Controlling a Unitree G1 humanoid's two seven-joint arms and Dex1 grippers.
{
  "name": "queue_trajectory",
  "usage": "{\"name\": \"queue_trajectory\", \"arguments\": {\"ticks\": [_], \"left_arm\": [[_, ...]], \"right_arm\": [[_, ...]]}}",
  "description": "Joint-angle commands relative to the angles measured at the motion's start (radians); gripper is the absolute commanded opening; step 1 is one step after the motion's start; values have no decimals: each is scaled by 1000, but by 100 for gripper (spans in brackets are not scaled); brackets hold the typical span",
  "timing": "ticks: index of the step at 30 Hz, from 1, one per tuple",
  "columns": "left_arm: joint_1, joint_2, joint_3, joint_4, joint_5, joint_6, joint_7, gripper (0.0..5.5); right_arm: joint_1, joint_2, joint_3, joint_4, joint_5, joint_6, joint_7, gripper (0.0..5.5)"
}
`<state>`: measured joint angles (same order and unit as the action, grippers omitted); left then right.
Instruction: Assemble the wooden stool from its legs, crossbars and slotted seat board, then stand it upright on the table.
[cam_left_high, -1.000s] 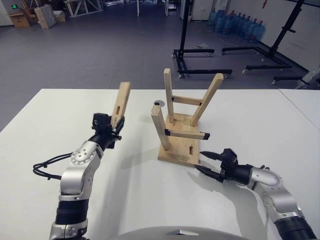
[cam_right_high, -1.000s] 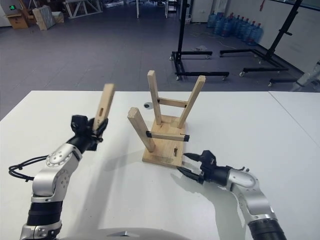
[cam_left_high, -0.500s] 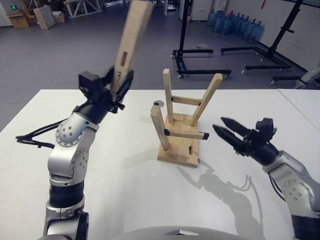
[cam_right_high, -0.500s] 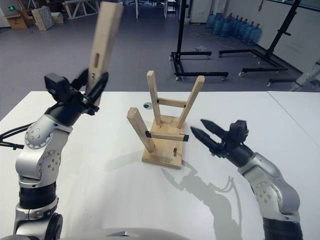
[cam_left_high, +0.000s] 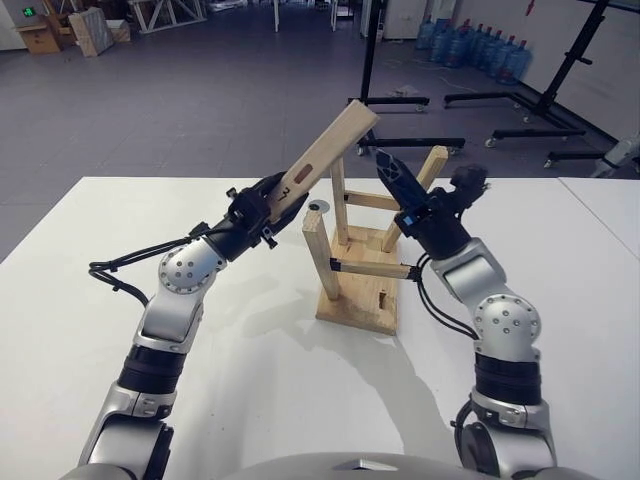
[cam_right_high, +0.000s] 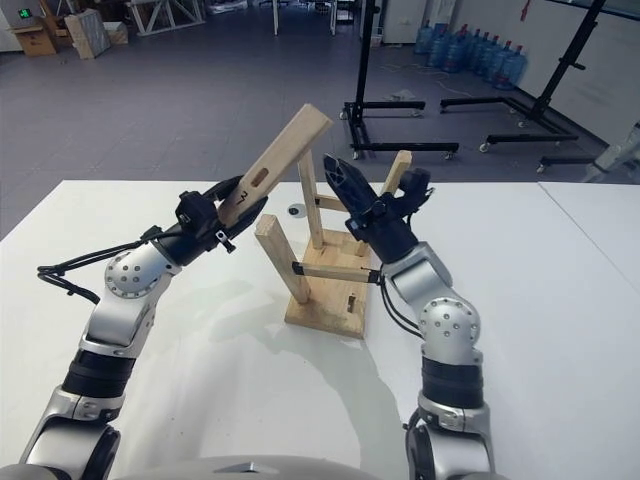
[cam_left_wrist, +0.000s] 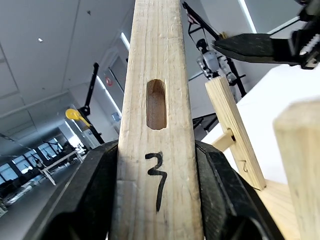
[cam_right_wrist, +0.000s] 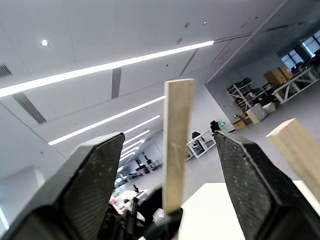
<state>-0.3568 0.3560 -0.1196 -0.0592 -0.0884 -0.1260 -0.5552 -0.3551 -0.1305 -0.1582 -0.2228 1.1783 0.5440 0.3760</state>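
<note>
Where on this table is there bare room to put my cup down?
The table front, between the two arms, is bare, as are its left side beyond the left arm and its right side beyond the right arm. It is crowded over the stool, where the leg in the left fingers nears the right fingers.

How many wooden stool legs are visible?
4. Three pale wooden legs stand on the upside-down slotted seat board: near-left, far-left, far-right. The fourth leg is held tilted in the left pincer.

Stool part-built, upside-dn; loose leg tilted abv it.
</note>
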Motion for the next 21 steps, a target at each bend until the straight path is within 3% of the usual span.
{"name": "queue_trajectory", "arguments": {"ticks": [1, 11, 21], "left_arm": [[-22, -13, -27, 19, -13, -31, -45, 204], [0, -23, -54, 60, -2, -69, -88, 204], [10, -22, -69, 41, -14, -64, -122, 204]], "right_arm": [[-43, 30, -7, 70, -14, -1, 2, 331], [-93, 43, -8, 124, -12, 23, 47, 331], [-103, 62, -8, 143, -13, 47, 64, 158]]}}
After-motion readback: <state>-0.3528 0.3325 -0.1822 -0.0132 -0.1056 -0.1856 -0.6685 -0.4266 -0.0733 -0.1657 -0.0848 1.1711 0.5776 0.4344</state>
